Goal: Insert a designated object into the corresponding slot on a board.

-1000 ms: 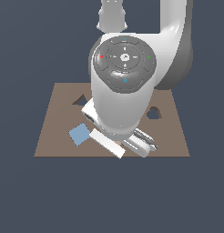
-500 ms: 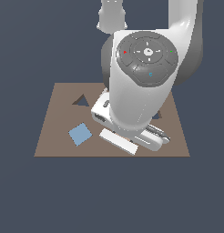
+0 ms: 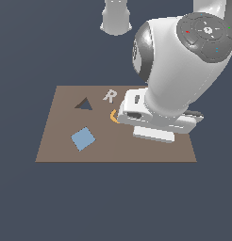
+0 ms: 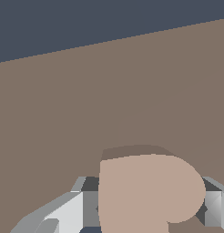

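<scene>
Up close, in the wrist view, the gripper (image 4: 150,207) pinched the heart (image 4: 148,191) between its fingers (image 4: 213,207), just above the board (image 4: 63,113). In the exterior view, the blue square (image 3: 83,138) lay at lower left, the triangular cutout (image 3: 84,104) and letter R (image 3: 110,96) farther back, an orange piece (image 3: 113,116) beside the arm (image 3: 179,66).

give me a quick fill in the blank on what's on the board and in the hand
1. The flat blue piece lying on the board has the shape of a ____.
2. The dark cutout beyond the blue piece is shaped like a ____.
3. The pale letter on the board is an ____.
4. In the wrist view, the pinkish-tan heart piece sits between the hand's ____.

Missing words: square; triangle; R; fingers
</scene>
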Available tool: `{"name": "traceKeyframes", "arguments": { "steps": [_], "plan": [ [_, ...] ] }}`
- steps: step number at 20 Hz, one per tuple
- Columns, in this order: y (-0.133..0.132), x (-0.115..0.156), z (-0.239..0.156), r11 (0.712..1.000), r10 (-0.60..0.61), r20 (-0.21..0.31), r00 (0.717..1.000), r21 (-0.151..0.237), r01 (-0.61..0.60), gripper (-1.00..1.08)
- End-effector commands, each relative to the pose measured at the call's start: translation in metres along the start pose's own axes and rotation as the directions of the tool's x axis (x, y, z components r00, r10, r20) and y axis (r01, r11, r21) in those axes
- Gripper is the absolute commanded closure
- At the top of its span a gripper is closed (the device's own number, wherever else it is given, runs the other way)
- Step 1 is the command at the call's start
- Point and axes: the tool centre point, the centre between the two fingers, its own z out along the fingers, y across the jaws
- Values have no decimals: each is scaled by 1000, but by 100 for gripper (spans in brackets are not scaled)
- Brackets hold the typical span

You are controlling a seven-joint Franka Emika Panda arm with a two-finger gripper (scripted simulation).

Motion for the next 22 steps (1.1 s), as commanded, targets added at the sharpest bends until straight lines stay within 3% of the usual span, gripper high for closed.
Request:
{"name": "traceKeyframes", "arguments": {
  "steps": [1, 11, 22],
  "plan": [
    [-13, -16, -1, 996, -89, -1, 996, 0, 89, 108],
    [-36, -59, -4, 957, -290, 0, 957, -1, 290, 108],
    [-37, -62, -4, 954, -300, 0, 954, -1, 300, 108]
  ]
}}
